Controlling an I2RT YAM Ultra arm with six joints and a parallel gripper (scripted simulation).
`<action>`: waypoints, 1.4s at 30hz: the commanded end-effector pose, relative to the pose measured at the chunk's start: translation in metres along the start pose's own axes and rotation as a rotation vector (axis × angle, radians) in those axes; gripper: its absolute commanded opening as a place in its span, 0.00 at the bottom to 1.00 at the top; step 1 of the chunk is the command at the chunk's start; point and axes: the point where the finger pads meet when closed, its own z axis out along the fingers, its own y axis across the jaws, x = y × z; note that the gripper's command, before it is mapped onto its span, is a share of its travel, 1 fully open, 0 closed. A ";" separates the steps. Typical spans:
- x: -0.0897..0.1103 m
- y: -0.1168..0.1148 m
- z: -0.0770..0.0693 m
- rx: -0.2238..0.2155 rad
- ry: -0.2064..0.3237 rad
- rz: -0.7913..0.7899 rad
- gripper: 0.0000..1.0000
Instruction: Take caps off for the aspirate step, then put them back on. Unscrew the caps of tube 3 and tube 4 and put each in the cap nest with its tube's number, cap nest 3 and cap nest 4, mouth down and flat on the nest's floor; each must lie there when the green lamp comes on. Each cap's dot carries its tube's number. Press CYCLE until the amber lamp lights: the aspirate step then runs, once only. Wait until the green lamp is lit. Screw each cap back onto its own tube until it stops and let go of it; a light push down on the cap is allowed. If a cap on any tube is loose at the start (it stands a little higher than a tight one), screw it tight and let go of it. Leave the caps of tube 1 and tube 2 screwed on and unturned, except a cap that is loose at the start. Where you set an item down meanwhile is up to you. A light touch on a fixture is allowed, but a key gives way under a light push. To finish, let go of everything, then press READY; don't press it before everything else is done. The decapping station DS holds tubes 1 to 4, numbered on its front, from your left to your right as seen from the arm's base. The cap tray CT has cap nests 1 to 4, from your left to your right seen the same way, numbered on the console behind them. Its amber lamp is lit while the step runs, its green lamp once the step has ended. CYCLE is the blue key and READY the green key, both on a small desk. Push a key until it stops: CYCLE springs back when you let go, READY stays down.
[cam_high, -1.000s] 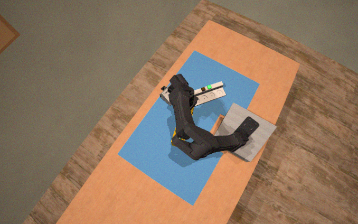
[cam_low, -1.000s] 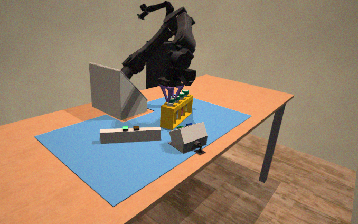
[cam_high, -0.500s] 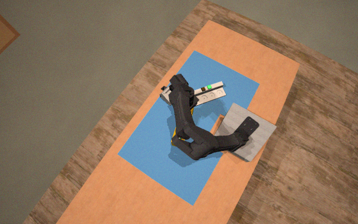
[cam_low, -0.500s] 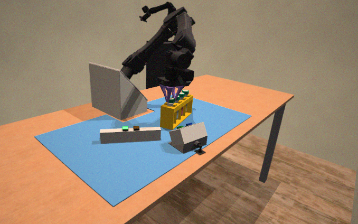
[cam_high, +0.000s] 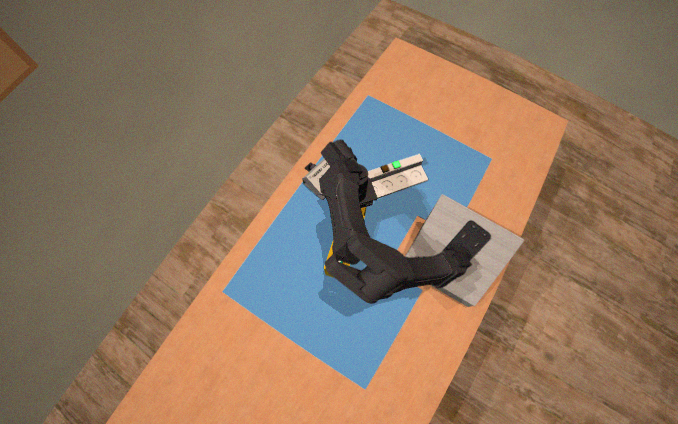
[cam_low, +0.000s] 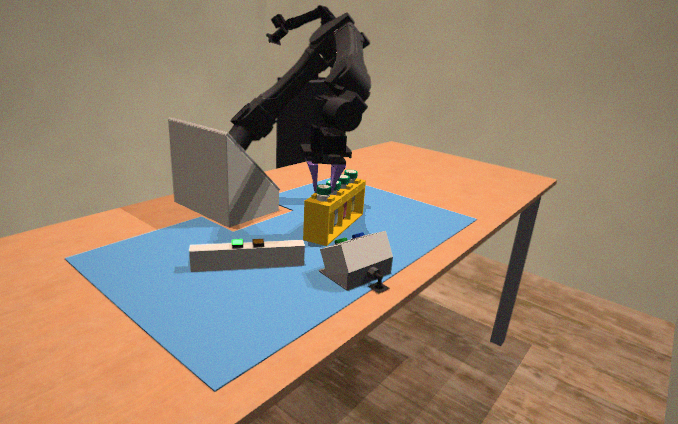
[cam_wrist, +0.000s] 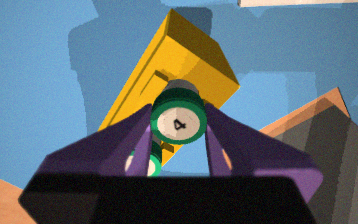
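Wrist view: claw clamping green cap 4, purple fingers pressing both sides, cap sitting atop its tube at end of yellow decapping station. Neighbouring cap showing partly behind left finger. Exterior view: green lamp glowing on console, station standing on blue mat on table.

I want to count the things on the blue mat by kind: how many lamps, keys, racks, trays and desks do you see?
Lamps: 2, the green lamp and the amber lamp
Keys: 2, the green key and the blue key
Racks: 1, the yellow rack
Trays: 1, the long tray
Desks: 1, the small desk
Total: 7
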 end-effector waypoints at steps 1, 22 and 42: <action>-0.003 -0.001 -0.005 -0.009 -0.014 0.061 0.00; -0.003 -0.001 -0.005 -0.007 -0.015 -0.179 0.49; -0.003 -0.001 -0.005 -0.004 -0.017 -0.665 0.49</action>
